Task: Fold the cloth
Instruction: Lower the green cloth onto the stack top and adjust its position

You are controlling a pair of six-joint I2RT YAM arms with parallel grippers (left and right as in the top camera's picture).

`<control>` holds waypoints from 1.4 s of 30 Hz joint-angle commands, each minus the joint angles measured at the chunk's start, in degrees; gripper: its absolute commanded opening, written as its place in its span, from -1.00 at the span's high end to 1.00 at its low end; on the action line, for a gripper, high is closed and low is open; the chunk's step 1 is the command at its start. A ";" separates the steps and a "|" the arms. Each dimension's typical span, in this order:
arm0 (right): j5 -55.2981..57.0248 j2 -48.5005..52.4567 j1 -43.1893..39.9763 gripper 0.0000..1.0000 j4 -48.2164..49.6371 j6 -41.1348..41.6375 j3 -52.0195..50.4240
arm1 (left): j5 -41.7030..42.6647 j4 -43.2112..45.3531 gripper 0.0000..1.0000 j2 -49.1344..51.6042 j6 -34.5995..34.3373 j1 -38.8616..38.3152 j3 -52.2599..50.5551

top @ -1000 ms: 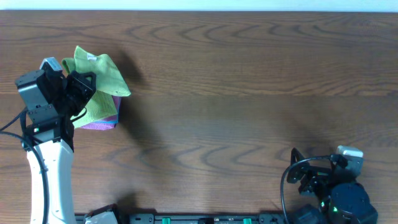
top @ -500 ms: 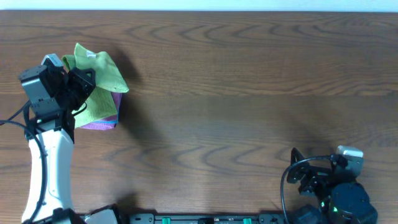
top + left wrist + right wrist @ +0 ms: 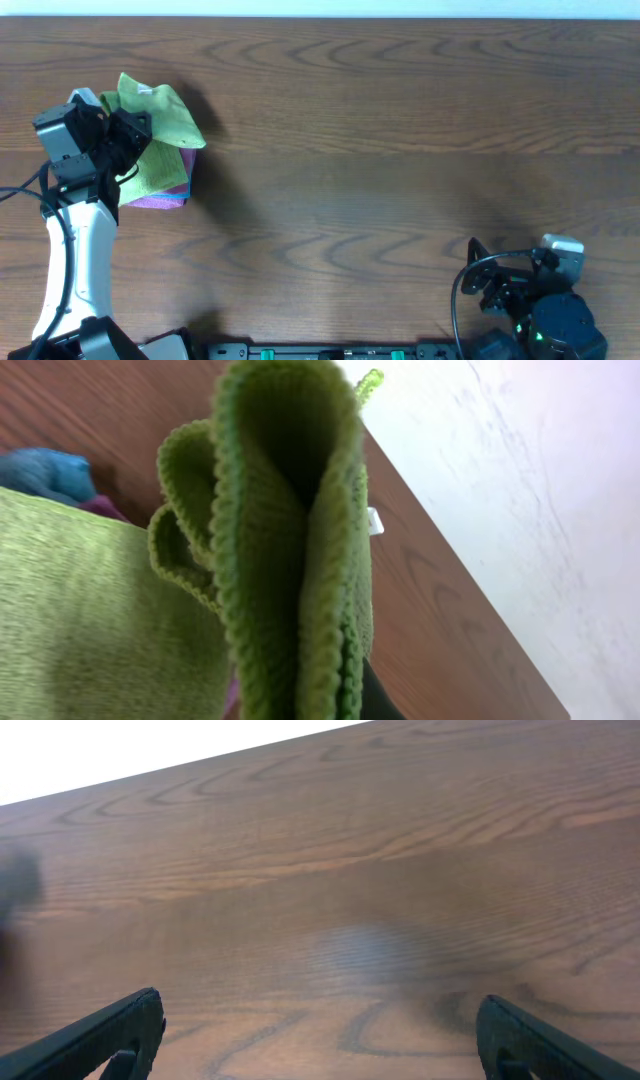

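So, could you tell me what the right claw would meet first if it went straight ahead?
The way looks free ahead of the open right claw: only bare table shows, to its far edge. Depth is unclear, though.

The left arm (image 3: 78, 262) reaches up from the near-left corner, wrist bent so that its end effector (image 3: 133, 132) points rightward, its fingers clamped on a bunched fold of the cloth (image 3: 160, 120). The right arm (image 3: 552, 322) sits folded compactly at the near right, its end effector (image 3: 322, 1036) facing forward with both fingers spread wide apart.
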 commanded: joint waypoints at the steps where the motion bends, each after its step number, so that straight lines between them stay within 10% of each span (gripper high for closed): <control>1: 0.57 -0.20 -0.15 -0.98 -0.09 0.74 -0.15 | -2.25 -0.44 0.89 0.22 2.16 1.07 2.05; 42: 0.57 -0.20 -0.15 -0.99 -0.09 0.74 -0.15 | -4.00 -9.55 0.88 3.56 7.04 6.64 2.05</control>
